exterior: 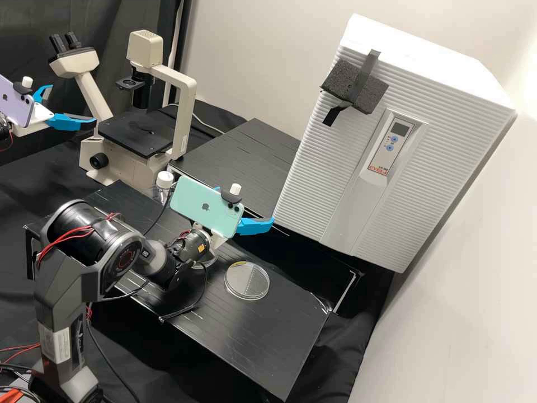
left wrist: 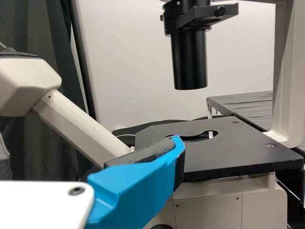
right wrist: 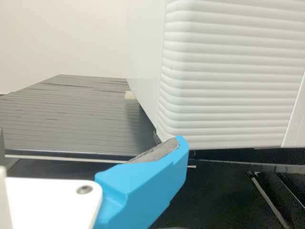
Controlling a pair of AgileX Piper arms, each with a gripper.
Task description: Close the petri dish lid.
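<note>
petri dish (exterior: pixel 251 278): clear, smooth, glossy. incubator casing (exterior: pixel 305 173): white, plastic-looking, ribbed, low sheen. foam block (exterior: pixel 345 84): rough, porous, matt. bench surface (exterior: pixel 263 336): black, plastic-like, semi-gloss, creased in lines. drape (exterior: pixel 151 336): dull black cloth. microscope stage (left wrist: pixel 238 148): flat, smooth, satin black. left gripper (exterior: pixel 73 103): smooth blue plastic; pad (left wrist: pixel 143 155) grey, matt, scuffed.

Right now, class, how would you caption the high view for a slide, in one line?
A PiPER arm beside a petri dish on a black bench, inverted microscope and ribbed white cabinet behind.
</note>
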